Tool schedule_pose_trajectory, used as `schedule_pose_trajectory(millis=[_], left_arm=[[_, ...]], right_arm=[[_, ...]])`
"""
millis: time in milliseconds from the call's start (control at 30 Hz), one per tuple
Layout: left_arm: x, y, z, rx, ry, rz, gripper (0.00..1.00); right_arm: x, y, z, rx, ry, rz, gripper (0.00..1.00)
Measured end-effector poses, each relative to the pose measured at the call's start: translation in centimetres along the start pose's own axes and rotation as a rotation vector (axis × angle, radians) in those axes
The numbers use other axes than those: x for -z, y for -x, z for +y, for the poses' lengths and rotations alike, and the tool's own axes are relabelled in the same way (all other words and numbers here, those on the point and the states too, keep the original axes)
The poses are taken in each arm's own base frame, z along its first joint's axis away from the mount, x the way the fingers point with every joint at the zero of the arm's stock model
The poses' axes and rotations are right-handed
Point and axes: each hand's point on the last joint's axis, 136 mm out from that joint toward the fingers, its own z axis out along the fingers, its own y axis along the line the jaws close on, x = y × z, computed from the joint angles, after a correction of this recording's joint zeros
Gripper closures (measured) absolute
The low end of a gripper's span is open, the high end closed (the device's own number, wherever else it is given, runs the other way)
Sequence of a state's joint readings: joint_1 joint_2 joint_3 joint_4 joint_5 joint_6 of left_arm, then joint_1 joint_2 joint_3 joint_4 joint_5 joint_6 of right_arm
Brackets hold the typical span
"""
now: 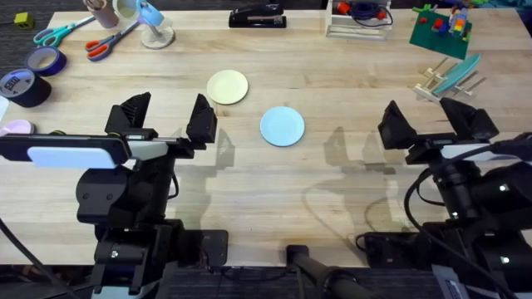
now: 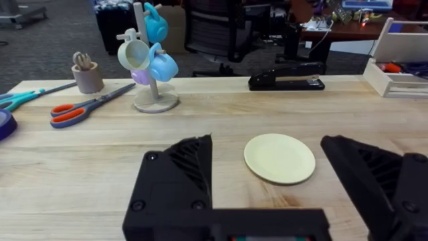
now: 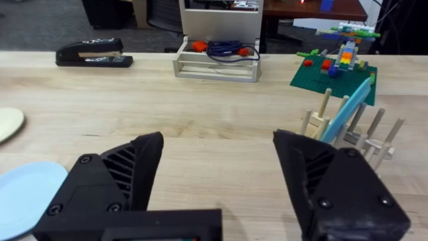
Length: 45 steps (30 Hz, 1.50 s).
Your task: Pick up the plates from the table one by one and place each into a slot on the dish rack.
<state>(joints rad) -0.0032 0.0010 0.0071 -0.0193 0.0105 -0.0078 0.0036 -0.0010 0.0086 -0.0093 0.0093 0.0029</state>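
A pale cream plate (image 1: 227,86) lies flat on the table (image 1: 349,191), with a light blue plate (image 1: 282,126) just right of it and nearer the arms. The wooden dish rack (image 1: 442,83) stands at the far right with a blue-green plate (image 1: 457,73) leaning in its pegs. My left gripper (image 1: 170,112) hovers open just short of the cream plate (image 2: 279,158), holding nothing. My right gripper (image 1: 428,116) is open and empty, on the near side of the rack (image 3: 361,130); the light blue plate (image 3: 27,197) is off to its left.
A green toy-brick board (image 1: 440,31) sits behind the rack. A black stapler (image 1: 258,17) and white tray (image 1: 359,21) line the far edge. A mug tree (image 1: 154,25), scissors (image 1: 108,43) and tape rolls (image 1: 29,75) occupy the far left.
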Motion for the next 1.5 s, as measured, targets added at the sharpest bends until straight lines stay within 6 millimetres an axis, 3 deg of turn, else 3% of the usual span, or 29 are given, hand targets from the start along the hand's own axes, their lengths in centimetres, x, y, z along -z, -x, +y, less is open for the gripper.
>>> schedule_pose_trajectory(millis=[567,933,1033,1267,1500], left_arm=[[0.0,-1.2,0.0,0.001,0.000,0.048,0.007],[0.3,-0.8,0.0,0.001,0.001,0.071,0.008],[1.2,1.0,0.0,0.001,0.001,0.087,0.008],[4.8,8.1,-0.1,0.001,0.001,0.075,0.008],[7.0,12.4,-0.2,0.002,0.002,0.199,0.008]], right_arm=[[0.0,-0.1,0.1,-0.023,0.007,0.005,0.008],[0.6,-0.1,0.3,-0.014,0.017,0.060,0.006],[1.5,0.7,0.6,-0.014,0.029,0.102,0.009],[5.4,5.0,1.0,-0.012,0.051,0.180,0.009],[7.0,8.1,1.1,-0.018,0.054,0.303,0.009]])
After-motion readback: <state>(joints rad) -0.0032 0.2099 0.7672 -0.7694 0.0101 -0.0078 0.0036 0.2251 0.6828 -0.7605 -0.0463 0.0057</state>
